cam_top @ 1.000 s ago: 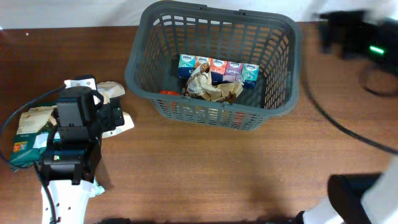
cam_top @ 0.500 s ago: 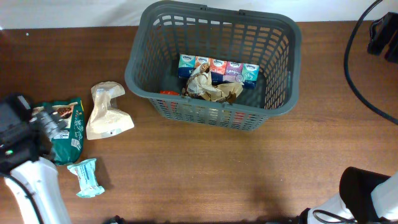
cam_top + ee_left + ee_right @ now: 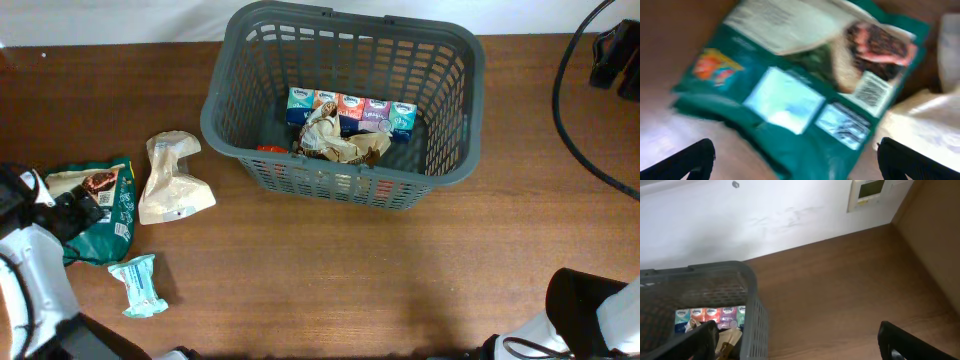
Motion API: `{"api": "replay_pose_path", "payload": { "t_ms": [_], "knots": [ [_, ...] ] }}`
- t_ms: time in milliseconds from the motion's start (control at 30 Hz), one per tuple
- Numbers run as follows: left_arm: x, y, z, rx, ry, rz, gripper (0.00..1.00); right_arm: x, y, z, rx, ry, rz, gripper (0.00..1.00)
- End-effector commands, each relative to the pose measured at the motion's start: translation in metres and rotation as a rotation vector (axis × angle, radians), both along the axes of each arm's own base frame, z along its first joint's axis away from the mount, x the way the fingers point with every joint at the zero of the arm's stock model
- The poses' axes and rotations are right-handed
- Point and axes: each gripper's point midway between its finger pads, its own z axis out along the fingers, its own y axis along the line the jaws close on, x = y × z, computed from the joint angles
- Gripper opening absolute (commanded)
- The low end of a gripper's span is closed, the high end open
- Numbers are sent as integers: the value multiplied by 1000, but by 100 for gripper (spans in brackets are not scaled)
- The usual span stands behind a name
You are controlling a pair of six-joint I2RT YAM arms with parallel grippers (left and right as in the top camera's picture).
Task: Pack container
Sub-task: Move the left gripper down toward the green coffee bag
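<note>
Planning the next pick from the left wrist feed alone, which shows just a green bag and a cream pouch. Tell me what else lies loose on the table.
Observer: One more thing: a small mint-green pack, nearer the robot than the green snack bag.
Operator: Give me the basket's position.
Observer: The dark grey basket stands to the right of the cream pouch, farther from the robot.
Operator: Report its contents.
Observer: A row of small tissue packs, a crumpled brown bag and something red that I cannot identify.
</note>
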Motion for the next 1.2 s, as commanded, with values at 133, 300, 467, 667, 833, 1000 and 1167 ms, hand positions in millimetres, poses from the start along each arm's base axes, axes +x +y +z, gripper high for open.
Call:
{"api": "replay_pose_path", "payload": {
  "t_ms": [133,300,467,667,833,1000,1167],
  "knots": [
    [16,-16,-22,-37,53,-211,99,2,2,-4,16,11,16,99],
    [11,-4,-34,20,138,-256,99,2,2,-4,17,12,16,99],
    [6,15,-39,114,218,-274,99,3,4,-4,26,10,29,99],
    [11,15,-47,117,234,-324,99,3,6,-4,32,9,37,99],
    [34,-4,-45,117,182,-396,99,3,6,-4,31,9,37,99],
    [62,-36,-43,140,149,-526,99,3,6,-4,31,9,37,99],
    [79,-56,-40,179,144,-587,99,3,6,-4,31,9,37,99]
  ]
}}
